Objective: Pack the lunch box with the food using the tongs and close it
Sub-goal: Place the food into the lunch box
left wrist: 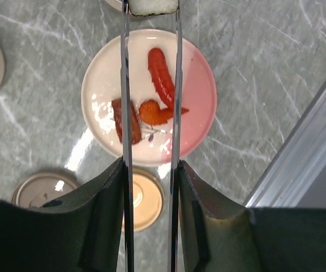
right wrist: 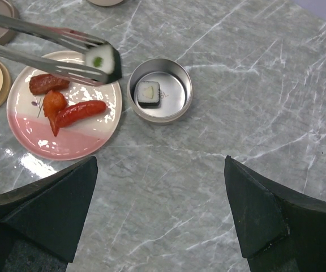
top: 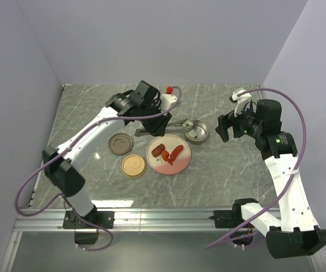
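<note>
1. Lunch box (right wrist: 175,96): a round silver tin is seen open on the grey marbled table (top: 236,170), just right of the plate.
2. The left gripper (left wrist: 150,175) is clamped on the tongs, its fingers pressed against both arms from outside.
3. The right gripper (right wrist: 160,164) is held above bare table near the tin, its fingers spread wide with nothing between them.
4. The pink-and-cream plate (left wrist: 202,96) is set at mid-table.
5. The tongs (left wrist: 125,85) are stretched over the plate towards the tin.
6. A brownish round lid (top: 120,143) and a cream round lid (top: 133,165) are laid left of the plate.
7. On the plate, a red sausage (right wrist: 81,112), a darker sausage (right wrist: 48,83) and a carrot piece (right wrist: 54,103) are bunched together.
8. A sushi roll piece (right wrist: 101,59) is pinched at the tong tips, beside the tin.
9. A second sushi roll piece (right wrist: 148,92) is lodged inside the lunch box.
</note>
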Controlling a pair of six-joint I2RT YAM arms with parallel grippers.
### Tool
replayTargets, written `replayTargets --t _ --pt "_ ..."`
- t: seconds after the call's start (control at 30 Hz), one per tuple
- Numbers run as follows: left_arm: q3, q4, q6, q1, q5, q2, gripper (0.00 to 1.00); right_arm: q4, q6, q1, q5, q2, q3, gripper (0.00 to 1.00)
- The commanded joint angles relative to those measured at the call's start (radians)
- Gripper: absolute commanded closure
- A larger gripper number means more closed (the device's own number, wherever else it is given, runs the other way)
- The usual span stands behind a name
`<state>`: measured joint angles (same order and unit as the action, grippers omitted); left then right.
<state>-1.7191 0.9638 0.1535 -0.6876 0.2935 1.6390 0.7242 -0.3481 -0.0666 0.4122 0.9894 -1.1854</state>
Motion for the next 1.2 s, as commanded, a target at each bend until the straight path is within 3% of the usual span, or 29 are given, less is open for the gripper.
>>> replayTargets --t 0.0,0.4,1.17 --pt "-0.095 -0.062 -0.034 -0.021 0.01 0.074 0.72 0.003 0.012 0.007 -0.003 -0.009 -0.039 0.01" --pt "-0.258 -0.046 0.06 -0.029 -0.033 0.289 0.72 0.046 -0.023 0.022 -0.041 0.006 -0.077 0.01" --pt "-0.372 -0.073 0.06 -0.049 -0.062 0.456 0.71 0.058 -0.005 0.062 -0.027 0.014 -0.118 0.01"
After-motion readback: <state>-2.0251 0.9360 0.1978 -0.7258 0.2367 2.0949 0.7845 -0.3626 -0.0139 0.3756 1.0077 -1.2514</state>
